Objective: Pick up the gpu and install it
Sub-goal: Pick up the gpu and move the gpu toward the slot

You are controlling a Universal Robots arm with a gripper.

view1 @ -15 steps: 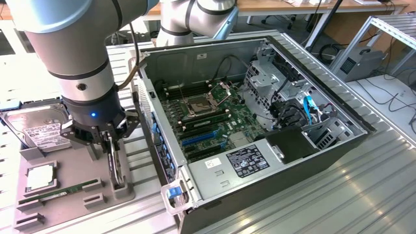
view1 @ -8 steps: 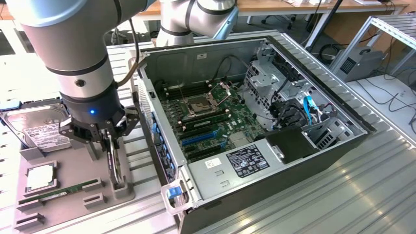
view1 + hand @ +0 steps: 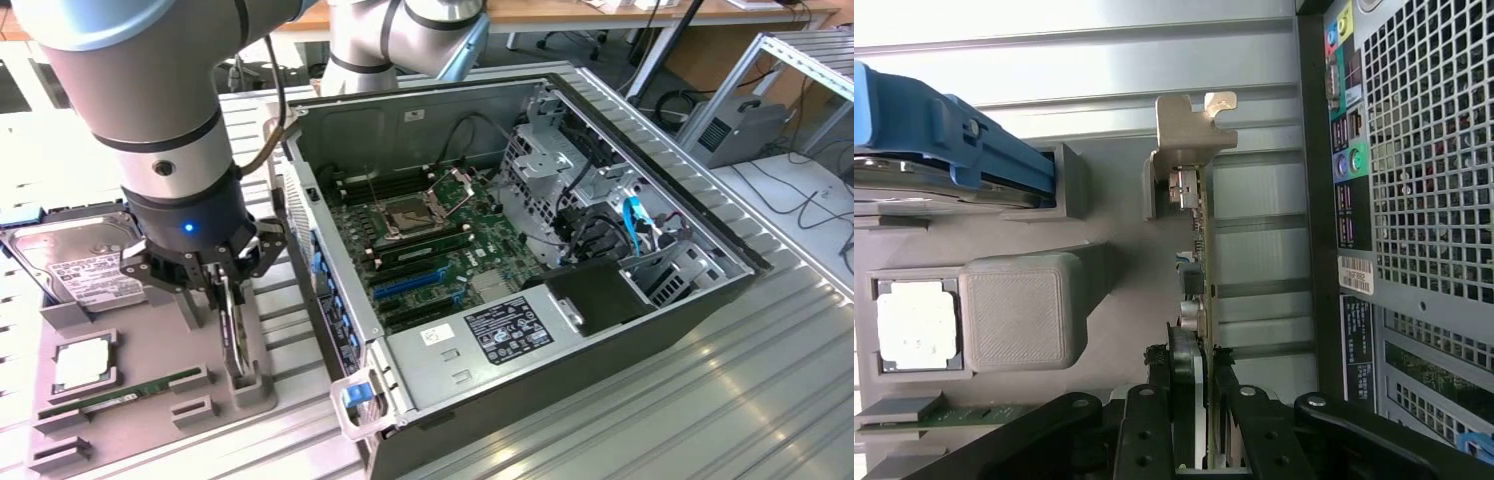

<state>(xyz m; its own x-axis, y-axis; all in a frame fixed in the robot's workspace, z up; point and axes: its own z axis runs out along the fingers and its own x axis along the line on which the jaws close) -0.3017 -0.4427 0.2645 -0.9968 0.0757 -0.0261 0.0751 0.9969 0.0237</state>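
1. Claw: black, two-fingered, on the silver-and-grey arm. Jaws are closed onto the upper edge of the card, one finger on each face.
2. Gpu: thin dark expansion card standing on edge in a slot of the holder, its silver metal bracket at the far end from the claw. It is not yet lifted.
3. Handling, as judged: light and stiff, but fragile. Its faces carry components, so the bare board edge is the safe place to grip. Held off-centre, it may tilt.
4. Holder: grey moulded tray on the slatted table.
5. Also on the holder: boxy silver hard drive, square processor chip, slim green memory stick.
6. Open black computer case: just beside the holder, green motherboard exposed.
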